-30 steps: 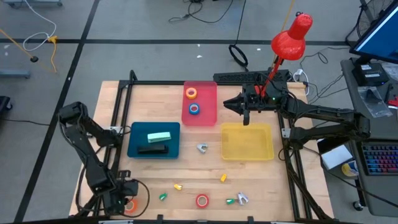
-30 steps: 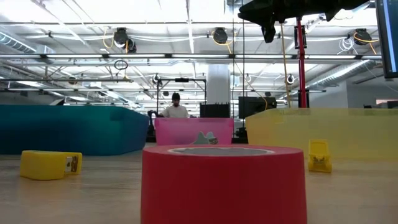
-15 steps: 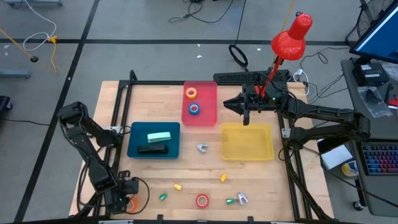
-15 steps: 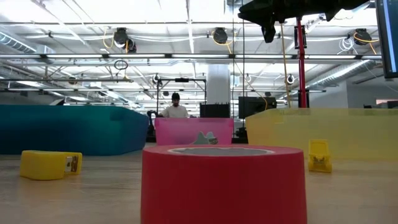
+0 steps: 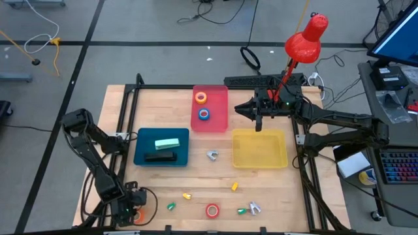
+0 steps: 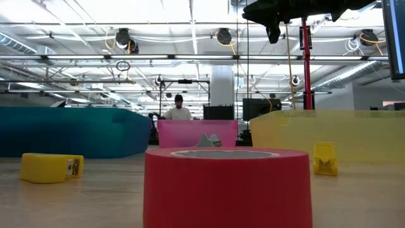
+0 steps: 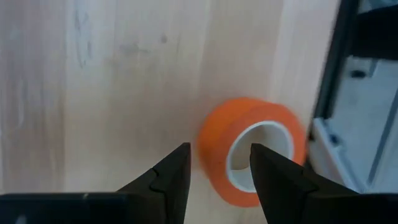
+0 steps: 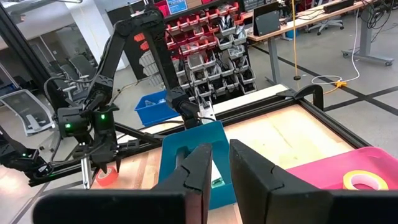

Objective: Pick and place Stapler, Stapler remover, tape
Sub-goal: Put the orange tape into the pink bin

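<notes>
My left gripper [image 7: 221, 163] is open, low over the table's near left corner [image 5: 129, 210]. It stands at the orange tape roll [image 7: 255, 152], which rests on the wood. One finger is outside the roll's wall, the other in front of its hole. The red roll [image 5: 212, 210] lies near the near edge and fills the low view [image 6: 228, 187]. The yellow roll [image 5: 200, 98] and the blue roll [image 5: 204, 114] lie in the pink tray [image 5: 219, 124]. A black stapler [image 5: 160, 157] lies in the teal tray [image 5: 140, 156]. Silver staple removers [image 5: 212, 155] [image 5: 253, 207] lie on the wood. My right gripper [image 5: 258, 121] waits high over the yellow tray's far edge, its fingers a narrow gap apart [image 8: 221, 163]. My left gripper comes at the orange roll's wall [image 7: 211, 155] from above, with one finger [image 7: 180, 168] outside it and the other [image 7: 270, 171] over the hole. Whether either finger touches the roll, I cannot tell. The roll rests on the table.
The yellow tray [image 5: 260, 149] stands right of centre. A green block [image 5: 166, 143] lies in the teal tray. Small yellow [image 5: 187, 195] [image 5: 234, 187] and green [image 5: 171, 206] [image 5: 241, 211] pieces lie along the near side. A black frame rail [image 7: 354, 93] runs beside the orange roll. A red lamp [image 5: 305, 39] stands at the far right.
My left arm has shifted slightly at the near left corner, settling over the orange roll. The right arm and the other objects have kept still.
</notes>
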Controlling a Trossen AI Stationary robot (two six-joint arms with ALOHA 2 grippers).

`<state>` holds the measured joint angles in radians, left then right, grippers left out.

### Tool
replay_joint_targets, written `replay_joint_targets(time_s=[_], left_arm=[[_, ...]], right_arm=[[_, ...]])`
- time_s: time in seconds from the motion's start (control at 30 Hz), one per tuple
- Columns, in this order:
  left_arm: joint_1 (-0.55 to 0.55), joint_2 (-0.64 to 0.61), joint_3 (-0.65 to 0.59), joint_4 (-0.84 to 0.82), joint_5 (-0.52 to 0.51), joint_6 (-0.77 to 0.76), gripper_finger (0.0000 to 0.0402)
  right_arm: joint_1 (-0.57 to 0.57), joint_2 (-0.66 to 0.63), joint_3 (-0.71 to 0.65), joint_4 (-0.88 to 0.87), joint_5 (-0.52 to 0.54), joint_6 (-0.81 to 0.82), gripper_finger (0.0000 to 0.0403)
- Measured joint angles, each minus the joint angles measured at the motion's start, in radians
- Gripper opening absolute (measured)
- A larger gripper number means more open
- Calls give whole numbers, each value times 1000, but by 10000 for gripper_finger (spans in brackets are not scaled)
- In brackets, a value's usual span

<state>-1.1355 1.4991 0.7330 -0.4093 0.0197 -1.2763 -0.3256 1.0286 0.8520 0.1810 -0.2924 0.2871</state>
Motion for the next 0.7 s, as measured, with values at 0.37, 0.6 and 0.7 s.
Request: replay_joint_targets(time_s=[0.37, 0.6, 0.7], left_arm=[[15, 103, 12, 48, 70, -29, 127], [37, 43, 6, 52, 67, -34, 36], [54, 12, 6, 63, 67, -61, 36]], right_arm=[[0, 0, 0, 1, 1, 0, 47], [0, 0, 0, 1, 2, 5, 47], [0, 0, 0, 2, 3, 27, 47]])
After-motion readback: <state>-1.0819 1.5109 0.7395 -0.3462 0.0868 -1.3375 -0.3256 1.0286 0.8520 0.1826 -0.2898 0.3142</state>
